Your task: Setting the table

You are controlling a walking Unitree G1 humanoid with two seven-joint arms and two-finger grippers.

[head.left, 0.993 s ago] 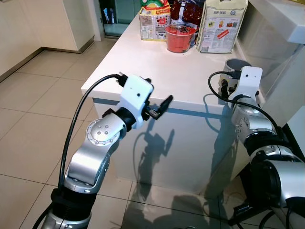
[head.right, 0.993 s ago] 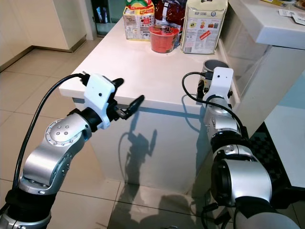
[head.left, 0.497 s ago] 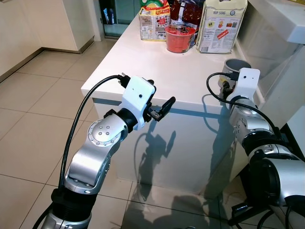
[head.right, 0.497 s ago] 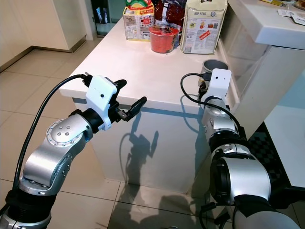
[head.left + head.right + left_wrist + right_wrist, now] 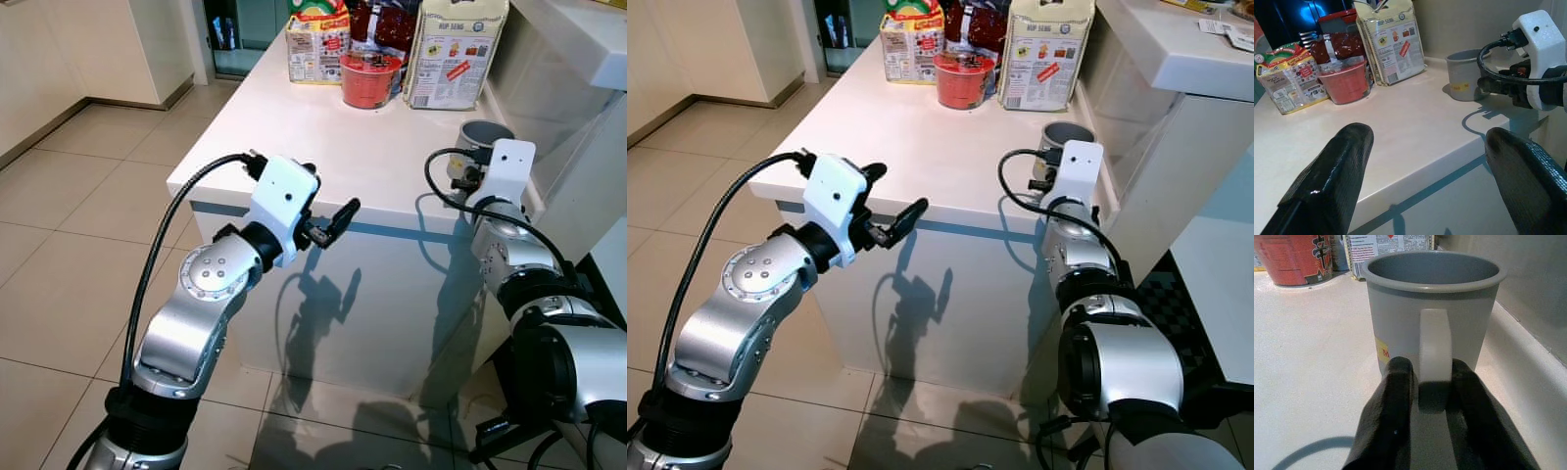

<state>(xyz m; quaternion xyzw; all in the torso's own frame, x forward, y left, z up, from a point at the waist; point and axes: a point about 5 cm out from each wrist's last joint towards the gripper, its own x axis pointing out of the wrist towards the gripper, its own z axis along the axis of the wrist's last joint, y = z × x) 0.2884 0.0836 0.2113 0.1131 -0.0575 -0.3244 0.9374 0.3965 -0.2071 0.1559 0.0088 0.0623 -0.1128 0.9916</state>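
A grey mug [image 5: 1432, 308] with a small yellow label stands upright near the right edge of the white table [image 5: 294, 127]. My right gripper [image 5: 1432, 369] is shut on the mug's handle, one black finger on each side. In the head views the mug [image 5: 485, 134] sits just beyond the right arm's white wrist housing [image 5: 509, 166]. My left gripper [image 5: 328, 191] is open with nothing between its fingers. It hovers in front of the table's near edge, pointing across the tabletop.
At the table's far end stand a red cup [image 5: 370, 78], a yellow food pack [image 5: 318, 39], a dark red pack and a tall white bag [image 5: 451, 54]. A higher white counter [image 5: 588, 39] rises right of the mug. Tiled floor lies to the left.
My left gripper has stayed in place. My right gripper has closed on the mug handle, and the mug has not moved.
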